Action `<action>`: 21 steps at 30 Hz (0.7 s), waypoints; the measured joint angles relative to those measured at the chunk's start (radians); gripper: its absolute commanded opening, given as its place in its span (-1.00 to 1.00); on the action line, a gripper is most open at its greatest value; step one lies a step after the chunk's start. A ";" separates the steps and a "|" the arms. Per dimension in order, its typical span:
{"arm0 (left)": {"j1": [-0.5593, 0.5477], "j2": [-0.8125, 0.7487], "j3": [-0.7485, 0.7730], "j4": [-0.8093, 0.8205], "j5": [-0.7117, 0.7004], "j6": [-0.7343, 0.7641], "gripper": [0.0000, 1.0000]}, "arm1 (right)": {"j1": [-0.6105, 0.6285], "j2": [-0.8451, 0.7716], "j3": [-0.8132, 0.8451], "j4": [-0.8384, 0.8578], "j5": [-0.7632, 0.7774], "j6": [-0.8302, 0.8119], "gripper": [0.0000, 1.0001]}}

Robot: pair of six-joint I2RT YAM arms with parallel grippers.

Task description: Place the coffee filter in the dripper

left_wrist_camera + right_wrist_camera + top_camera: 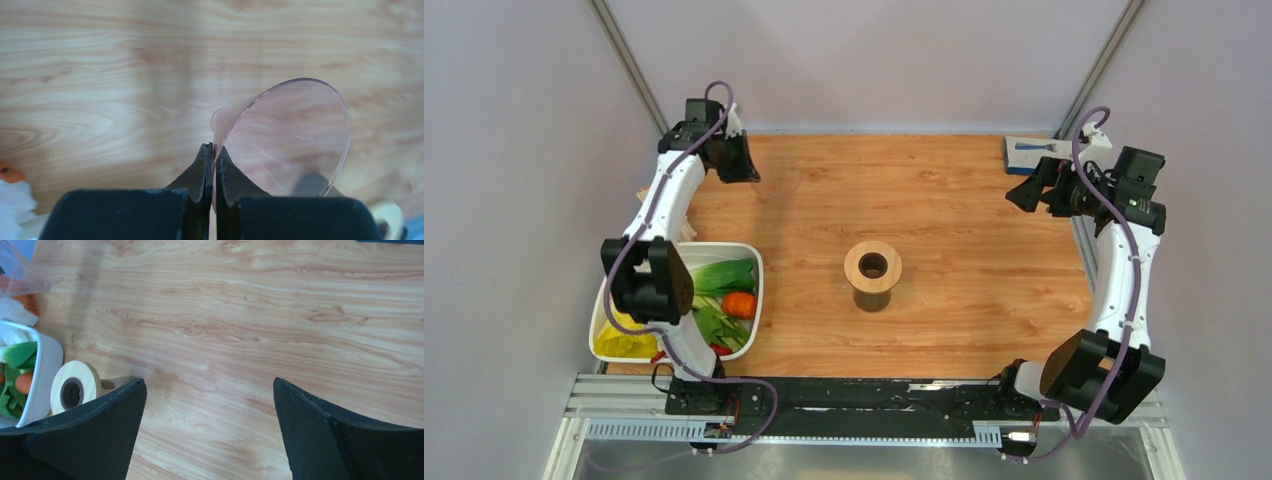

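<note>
In the left wrist view, the left gripper [213, 150] hides the clear cone's [295, 140] lower rim from you. A white scrap [14, 202] is cut off at the left edge, so you cannot tell what it is.

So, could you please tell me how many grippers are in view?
2. The left gripper is near the far-left corner of the table, shut on the rim of the clear coffee filter cone; the right gripper hangs open near the far-right corner. None seems hidden.
</note>
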 measured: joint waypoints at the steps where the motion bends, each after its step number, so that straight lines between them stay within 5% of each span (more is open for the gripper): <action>1: -0.039 -0.046 -0.002 -0.017 0.010 -0.002 -1.00 | 0.006 -0.006 0.002 -0.007 -0.009 -0.009 1.00; 9: -0.359 -0.291 -0.010 -0.048 0.121 -0.022 -1.00 | 0.237 -0.047 0.017 -0.051 -0.026 -0.027 1.00; 13: -0.475 -0.315 -0.050 -0.049 0.125 -0.042 -1.00 | 0.388 -0.059 0.047 -0.053 0.007 -0.023 0.88; 21: -0.629 -0.315 -0.118 -0.053 0.092 -0.077 -1.00 | 0.483 -0.061 0.146 -0.097 0.085 0.067 0.73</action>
